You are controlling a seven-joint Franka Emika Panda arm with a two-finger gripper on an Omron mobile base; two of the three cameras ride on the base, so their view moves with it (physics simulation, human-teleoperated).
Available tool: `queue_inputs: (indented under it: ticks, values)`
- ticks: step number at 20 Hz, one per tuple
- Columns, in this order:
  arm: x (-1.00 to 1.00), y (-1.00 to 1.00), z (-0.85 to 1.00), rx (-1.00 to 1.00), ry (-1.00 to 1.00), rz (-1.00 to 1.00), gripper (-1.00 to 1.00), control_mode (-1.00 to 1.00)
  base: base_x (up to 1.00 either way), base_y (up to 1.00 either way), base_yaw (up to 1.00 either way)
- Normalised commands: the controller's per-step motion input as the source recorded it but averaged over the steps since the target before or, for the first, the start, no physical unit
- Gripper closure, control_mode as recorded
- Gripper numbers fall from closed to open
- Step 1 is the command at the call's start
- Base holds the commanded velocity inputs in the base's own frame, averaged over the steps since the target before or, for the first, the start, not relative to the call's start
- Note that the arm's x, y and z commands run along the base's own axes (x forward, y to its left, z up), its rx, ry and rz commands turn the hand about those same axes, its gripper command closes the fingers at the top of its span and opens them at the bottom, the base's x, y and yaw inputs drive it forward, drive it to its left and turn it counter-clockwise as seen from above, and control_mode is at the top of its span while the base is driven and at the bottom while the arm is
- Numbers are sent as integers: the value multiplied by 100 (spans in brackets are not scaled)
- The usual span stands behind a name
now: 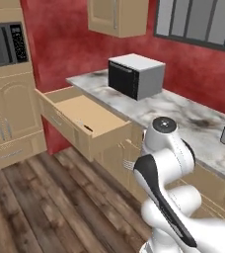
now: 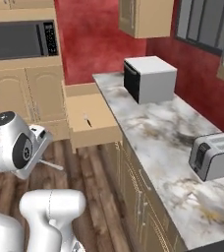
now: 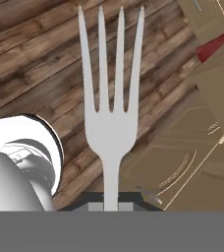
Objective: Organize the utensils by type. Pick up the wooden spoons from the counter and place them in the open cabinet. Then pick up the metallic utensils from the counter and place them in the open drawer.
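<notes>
A silver fork stands straight up from my gripper, which is shut on its handle, tines pointing away over the wooden floor. From the right base, the fork pokes out of the hand over the wooden floor. The open drawer juts from under the counter off to the left, with a slim dark-handled piece lying on its flat bottom. The drawer lies ahead of the hand and apart from it. The wooden spoons are out of view.
A white and black toaster oven sits on the counter's far end and a silver toaster near its front right. A tall cabinet with a built-in microwave stands left. Wood floor lies open before the drawer.
</notes>
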Motion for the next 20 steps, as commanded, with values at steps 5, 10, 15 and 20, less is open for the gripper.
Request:
queue_inputs:
  ticks: [5,10,15,20]
  values:
    - [0,0,0,0,0,0,100,100,76,1,10]
    - [0,0,0,0,0,0,100,100,55,0,0]
    - [0,0,0,0,0,0,100,100,57,-7,3]
    - [0,0,0,0,0,0,100,100,57,-21,0]
